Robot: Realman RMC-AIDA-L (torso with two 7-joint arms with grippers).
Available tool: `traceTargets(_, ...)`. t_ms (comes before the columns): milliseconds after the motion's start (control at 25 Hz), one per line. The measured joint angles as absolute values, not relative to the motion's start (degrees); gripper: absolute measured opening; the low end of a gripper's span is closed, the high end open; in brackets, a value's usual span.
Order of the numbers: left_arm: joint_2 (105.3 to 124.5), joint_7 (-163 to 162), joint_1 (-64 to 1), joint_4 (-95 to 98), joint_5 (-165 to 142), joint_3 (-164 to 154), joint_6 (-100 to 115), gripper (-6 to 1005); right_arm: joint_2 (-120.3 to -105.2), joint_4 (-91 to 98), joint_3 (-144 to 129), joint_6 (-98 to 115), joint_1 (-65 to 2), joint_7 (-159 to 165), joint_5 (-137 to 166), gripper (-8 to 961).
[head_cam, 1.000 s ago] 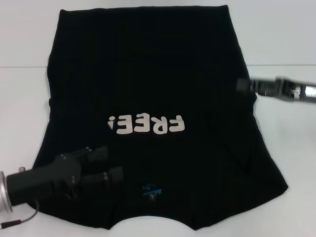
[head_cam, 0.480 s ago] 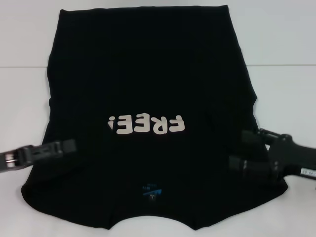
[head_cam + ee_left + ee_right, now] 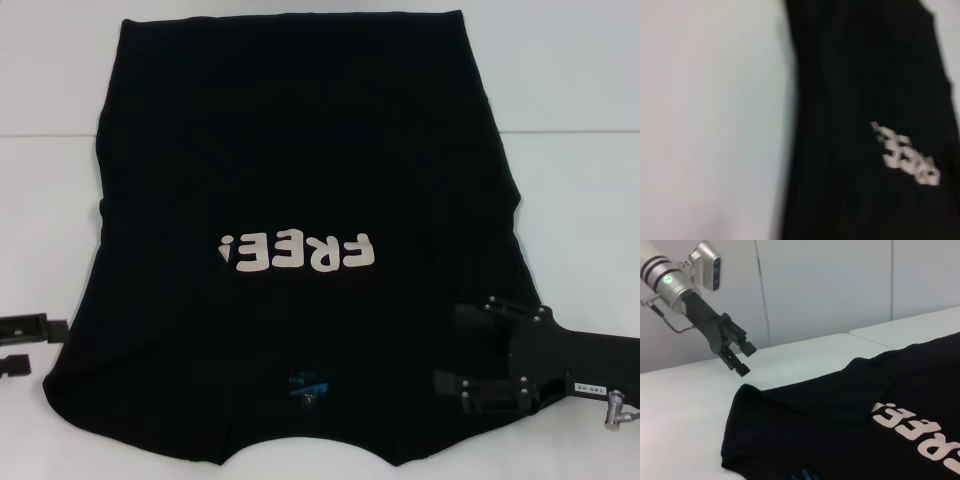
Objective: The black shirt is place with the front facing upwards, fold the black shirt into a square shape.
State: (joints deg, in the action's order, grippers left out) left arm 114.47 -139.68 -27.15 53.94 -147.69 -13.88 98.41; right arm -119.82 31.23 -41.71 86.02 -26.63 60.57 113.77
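White counter [image 3: 570,190] carries the black shirt [image 3: 300,180], front up, lettering [image 3: 298,252] readable, collar end nearest you. Your right gripper [image 3: 450,352] hovers over that near corner with jaws parted, holding nothing. Your left gripper [image 3: 740,359] hangs just off the opposite near corner, also parted and empty. Bring both down onto the cloth edges together and pinch only the shoulder fabric so the fold stays square.

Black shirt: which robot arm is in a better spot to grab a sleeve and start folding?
Probably the right. The right gripper hangs open over the black shirt at its right sleeve; the left gripper, open too, is off the cloth beside the left sleeve.
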Motion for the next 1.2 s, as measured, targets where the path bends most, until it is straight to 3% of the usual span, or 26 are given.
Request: traceTargets(1200, 114.56, -140.5, -28.8, 50.6, -152.7, -18.5, 94.7, 807, -119.76, 31.0, -42.3, 86.4, -27.9, 61.6, 113.6, 944)
